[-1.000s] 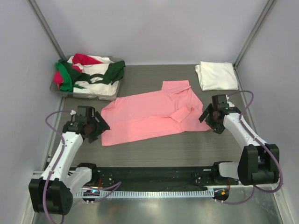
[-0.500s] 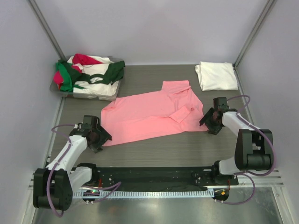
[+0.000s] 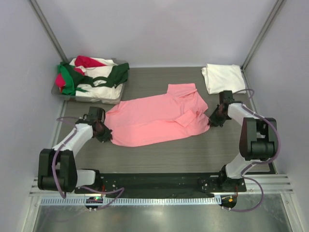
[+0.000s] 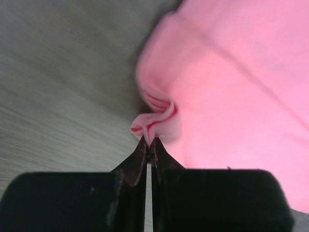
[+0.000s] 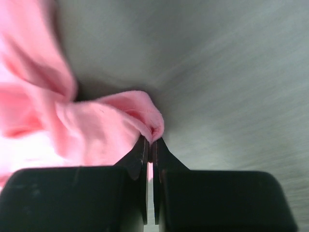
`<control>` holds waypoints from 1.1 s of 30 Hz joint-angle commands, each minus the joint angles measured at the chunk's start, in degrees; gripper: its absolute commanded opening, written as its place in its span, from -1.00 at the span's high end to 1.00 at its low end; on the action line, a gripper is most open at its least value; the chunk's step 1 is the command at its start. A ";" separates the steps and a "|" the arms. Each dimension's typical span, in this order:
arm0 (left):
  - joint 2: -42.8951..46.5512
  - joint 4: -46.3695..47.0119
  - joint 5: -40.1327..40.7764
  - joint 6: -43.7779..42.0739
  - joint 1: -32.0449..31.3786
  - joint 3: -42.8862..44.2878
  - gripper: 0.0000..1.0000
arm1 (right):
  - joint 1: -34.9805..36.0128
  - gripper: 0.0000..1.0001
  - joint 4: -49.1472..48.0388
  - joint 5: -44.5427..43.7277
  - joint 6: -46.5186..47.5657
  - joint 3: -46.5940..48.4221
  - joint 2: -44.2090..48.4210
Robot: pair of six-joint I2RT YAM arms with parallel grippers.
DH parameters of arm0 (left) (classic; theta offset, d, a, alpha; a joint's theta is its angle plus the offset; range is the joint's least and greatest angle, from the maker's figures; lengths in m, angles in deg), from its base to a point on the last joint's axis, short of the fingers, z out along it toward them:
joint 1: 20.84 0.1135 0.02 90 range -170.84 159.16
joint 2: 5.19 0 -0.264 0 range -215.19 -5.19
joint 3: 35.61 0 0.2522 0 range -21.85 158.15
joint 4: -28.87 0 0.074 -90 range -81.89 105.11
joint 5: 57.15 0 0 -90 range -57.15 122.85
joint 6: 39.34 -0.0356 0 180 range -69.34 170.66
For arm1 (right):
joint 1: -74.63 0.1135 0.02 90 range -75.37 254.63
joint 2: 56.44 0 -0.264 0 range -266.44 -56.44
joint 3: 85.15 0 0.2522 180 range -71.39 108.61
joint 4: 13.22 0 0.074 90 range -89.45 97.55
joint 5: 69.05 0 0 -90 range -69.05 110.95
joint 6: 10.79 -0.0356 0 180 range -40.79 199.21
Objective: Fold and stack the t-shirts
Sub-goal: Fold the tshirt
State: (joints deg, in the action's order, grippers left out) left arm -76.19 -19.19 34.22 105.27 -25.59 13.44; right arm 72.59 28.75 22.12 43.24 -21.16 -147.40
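- Top view: the salmon-pink t-shirt (image 3: 154,118) lies spread out mid-table, not yet folded, with one sleeve flopped onto its body. My left gripper (image 3: 104,132) bites its edge at 8 o'clock. My right gripper (image 3: 212,120) bites the opposite edge at 3 o'clock.
- Same view: a white t-shirt (image 3: 223,79), already folded, rests at 1 o'clock near the far right corner of the table (image 3: 159,79). At 10 o'clock the clear tray (image 3: 87,98) holds a loose heap of shirts (image 3: 99,77) in dark green, red and white, none of them folded.
- Left wrist view: my fingers are pressed almost together on a small puckered pinch of pink cloth at 12 o'clock from the tips. The rest of the shirt runs off toward 2 o'clock, with bare tabletop toward 10.
- Right wrist view: my fingers are likewise nipped tight on a rolled lip of pink cloth. The shirt bunches away toward 9 o'clock, with tabletop toward 2.
- My reading: one shirt is finished and the pink one is only gripped for its first fold. The whole tray heap remains, so most of the task is ahead.
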 commanded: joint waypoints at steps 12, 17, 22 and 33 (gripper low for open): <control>15.27 -7.12 -0.39 3.12 3.87 5.35 1.00 | -2.97 0.98 16.80 -4.78 -2.43 -2.01 25.38; 17.39 -2.88 -5.93 8.39 4.05 -9.08 1.00 | -2.97 0.98 14.69 -3.55 -8.22 -14.63 31.88; 20.99 -0.50 -7.26 12.80 4.05 -14.54 0.99 | -2.97 0.98 16.35 -3.54 -13.86 -16.13 40.24; 26.69 -6.29 -7.52 12.54 4.05 -14.02 0.96 | -2.97 0.80 21.18 2.52 -16.24 -21.23 47.18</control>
State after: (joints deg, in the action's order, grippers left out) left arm -52.96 -23.02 27.64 116.70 -21.59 -0.68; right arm 69.64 47.46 22.25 28.40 -41.72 -103.46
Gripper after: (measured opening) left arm 0.016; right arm 0.079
